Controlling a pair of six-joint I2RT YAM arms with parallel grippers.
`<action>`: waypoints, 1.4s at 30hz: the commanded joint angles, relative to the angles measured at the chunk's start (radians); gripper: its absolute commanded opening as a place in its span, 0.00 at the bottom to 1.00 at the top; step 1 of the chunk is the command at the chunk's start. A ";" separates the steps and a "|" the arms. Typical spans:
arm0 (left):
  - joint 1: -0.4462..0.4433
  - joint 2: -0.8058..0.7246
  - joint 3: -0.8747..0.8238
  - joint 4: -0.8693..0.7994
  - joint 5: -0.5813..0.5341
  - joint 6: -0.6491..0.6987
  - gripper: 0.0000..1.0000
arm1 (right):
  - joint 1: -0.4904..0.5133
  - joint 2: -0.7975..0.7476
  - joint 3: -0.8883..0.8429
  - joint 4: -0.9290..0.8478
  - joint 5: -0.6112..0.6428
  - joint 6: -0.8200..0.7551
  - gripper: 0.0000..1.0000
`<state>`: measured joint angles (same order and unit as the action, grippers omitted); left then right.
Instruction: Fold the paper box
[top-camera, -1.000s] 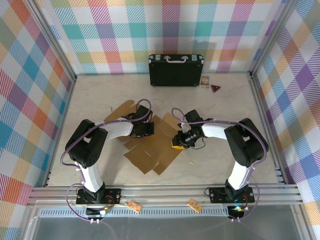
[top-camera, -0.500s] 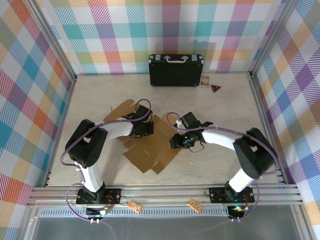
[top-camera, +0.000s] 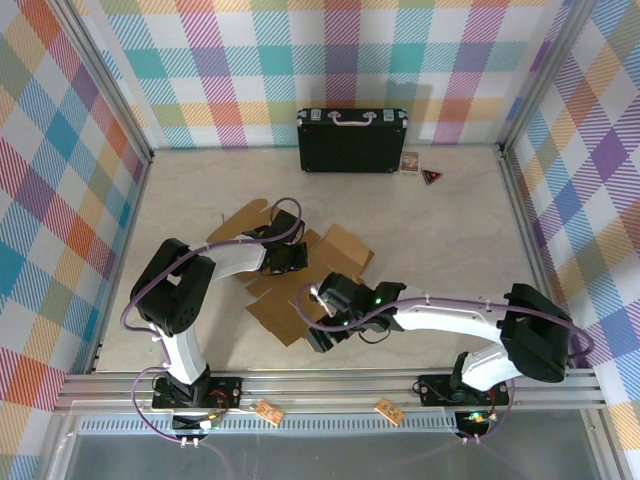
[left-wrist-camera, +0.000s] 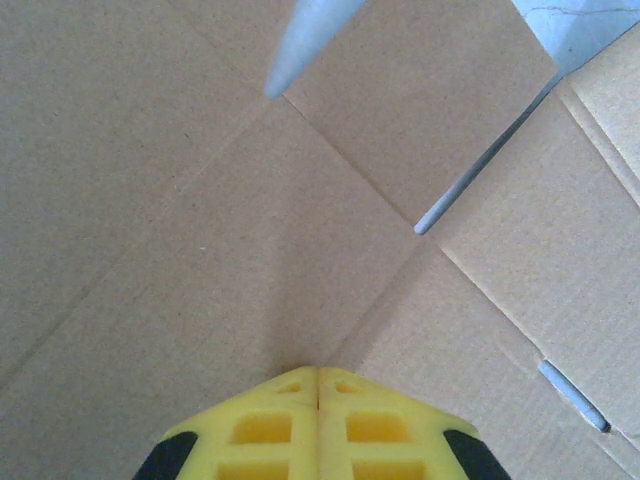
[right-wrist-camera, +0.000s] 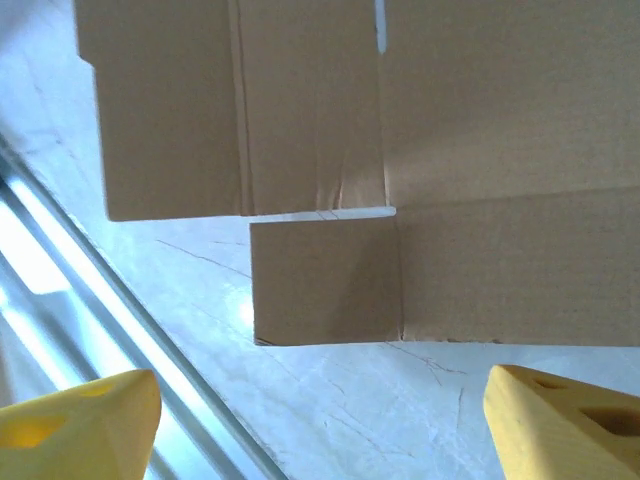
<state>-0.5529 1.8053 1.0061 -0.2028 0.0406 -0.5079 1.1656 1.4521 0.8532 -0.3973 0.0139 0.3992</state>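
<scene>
Early step, only the far-right flap partly raised: paper box (top-camera: 345, 250) lies mostly flat mid-desk (top-camera: 450, 230), left gripper (left-wrist-camera: 318, 378) shut with its tips on the middle panel (pinning it, I judge), right gripper (right-wrist-camera: 320, 380) wide open over the near-edge flap, which next needs grasping and lifting.

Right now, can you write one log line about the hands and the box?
box: mostly flat, far-right flap partly raised | left hand: shut, over box | right hand: open, empty, at box's near edge
</scene>
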 joint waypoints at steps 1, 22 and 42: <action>0.010 0.075 -0.063 -0.156 -0.013 -0.003 0.00 | 0.071 0.087 0.056 -0.080 0.189 -0.050 0.89; 0.013 0.092 -0.052 -0.166 -0.007 0.011 0.00 | 0.111 0.228 0.187 -0.201 0.470 -0.061 0.89; 0.010 0.096 -0.044 -0.184 -0.013 0.037 0.00 | -0.198 0.192 0.072 -0.108 0.196 -0.146 0.79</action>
<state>-0.5510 1.8111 1.0130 -0.2070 0.0422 -0.4953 0.9924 1.6600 0.9451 -0.5144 0.2672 0.2794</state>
